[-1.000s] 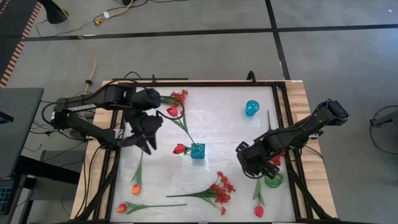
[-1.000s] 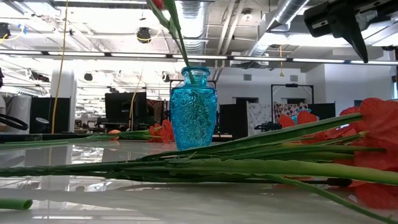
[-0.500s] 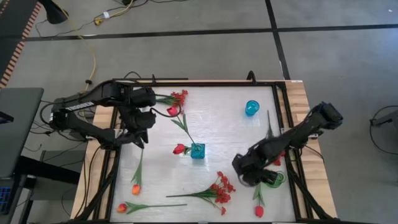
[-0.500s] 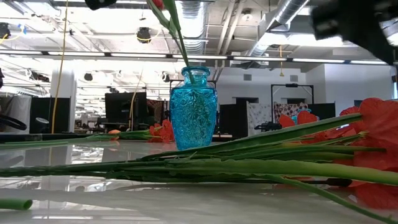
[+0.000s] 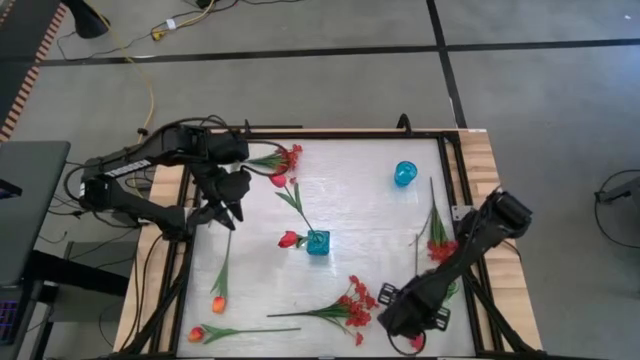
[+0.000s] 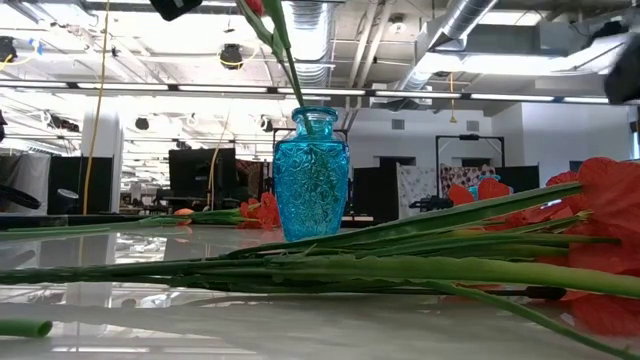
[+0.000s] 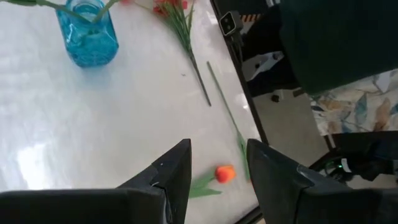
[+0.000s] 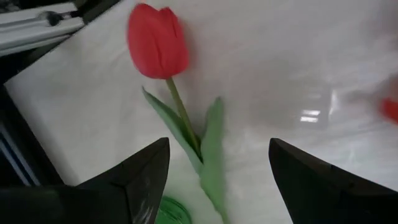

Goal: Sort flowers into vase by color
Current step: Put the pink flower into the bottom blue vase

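The right gripper (image 5: 408, 318) is being held with its fingers spread wide and empty above the red tulip (image 8: 158, 42), which is lying at the near right corner of the table (image 5: 370, 215), its bud close to the near edge. A miss is being risked here: the stem (image 8: 181, 118) is thin and flat on the glossy top, so fingers closing a little off line may be pushing it sideways rather than pinching it (and a nudge toward the near edge could be sending the bud off the table). The green vase (image 8: 166, 210) is standing just beside the stem, so a low sweep of the wrist may be tipping it.

The left gripper (image 5: 222, 208) is being held partly open, with nothing in it, over the far left of the table, above the orange tulip (image 7: 225, 173) by the left rail.

The red blossom spray (image 5: 345, 306) is lying just left of the right gripper, crowding that side. Open room is being left mainly in the middle, between the blue vase (image 5: 318, 242) holding red flowers and the empty blue vase (image 5: 404, 174) at the far right.
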You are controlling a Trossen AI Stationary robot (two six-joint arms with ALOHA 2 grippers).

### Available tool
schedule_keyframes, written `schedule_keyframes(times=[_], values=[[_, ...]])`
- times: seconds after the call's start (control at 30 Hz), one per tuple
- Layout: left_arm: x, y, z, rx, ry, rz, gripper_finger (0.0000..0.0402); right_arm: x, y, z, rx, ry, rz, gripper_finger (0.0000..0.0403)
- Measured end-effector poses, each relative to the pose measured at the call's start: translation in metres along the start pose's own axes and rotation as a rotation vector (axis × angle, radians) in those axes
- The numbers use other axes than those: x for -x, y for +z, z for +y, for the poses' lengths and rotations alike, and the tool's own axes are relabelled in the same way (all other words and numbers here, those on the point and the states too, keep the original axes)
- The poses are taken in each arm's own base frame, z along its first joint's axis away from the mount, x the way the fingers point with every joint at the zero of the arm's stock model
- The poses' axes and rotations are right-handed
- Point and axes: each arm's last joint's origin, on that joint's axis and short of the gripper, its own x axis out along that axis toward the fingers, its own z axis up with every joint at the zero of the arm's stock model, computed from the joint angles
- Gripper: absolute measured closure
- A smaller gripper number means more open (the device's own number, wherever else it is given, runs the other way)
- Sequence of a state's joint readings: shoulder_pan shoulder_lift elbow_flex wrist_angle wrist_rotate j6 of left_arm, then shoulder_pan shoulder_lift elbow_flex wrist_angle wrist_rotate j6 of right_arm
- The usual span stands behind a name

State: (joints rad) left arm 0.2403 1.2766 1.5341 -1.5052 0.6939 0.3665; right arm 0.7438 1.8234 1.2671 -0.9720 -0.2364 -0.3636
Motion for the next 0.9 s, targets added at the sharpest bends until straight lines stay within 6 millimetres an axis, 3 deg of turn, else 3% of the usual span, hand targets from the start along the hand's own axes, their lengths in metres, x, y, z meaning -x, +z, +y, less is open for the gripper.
schedule_keyframes(times=[0.2,0.4,0.63,0.77,0.9], values=[[0.002,-0.002,0.003,-0.036,0.006,-0.001,0.0259,-0.018,0.008,0.018,-0.027,-0.005,0.042,0.0101],[0.005,-0.004,0.005,-0.047,0.009,-0.004,0.0259,-0.033,0.01,0.027,0.008,-0.195,0.123,0.0109],[0.005,-0.005,0.005,-0.037,0.005,0.001,0.0259,-0.047,0.005,0.037,-0.061,-0.169,0.129,0.014],[0.005,-0.005,0.005,-0.033,0.002,0.005,0.0259,-0.047,0.006,0.04,-0.029,-0.231,0.128,0.0169],[0.005,-0.006,0.005,-0.016,-0.001,0.012,0.0259,-0.042,0.011,0.039,-0.026,-0.255,0.123,0.0232]])
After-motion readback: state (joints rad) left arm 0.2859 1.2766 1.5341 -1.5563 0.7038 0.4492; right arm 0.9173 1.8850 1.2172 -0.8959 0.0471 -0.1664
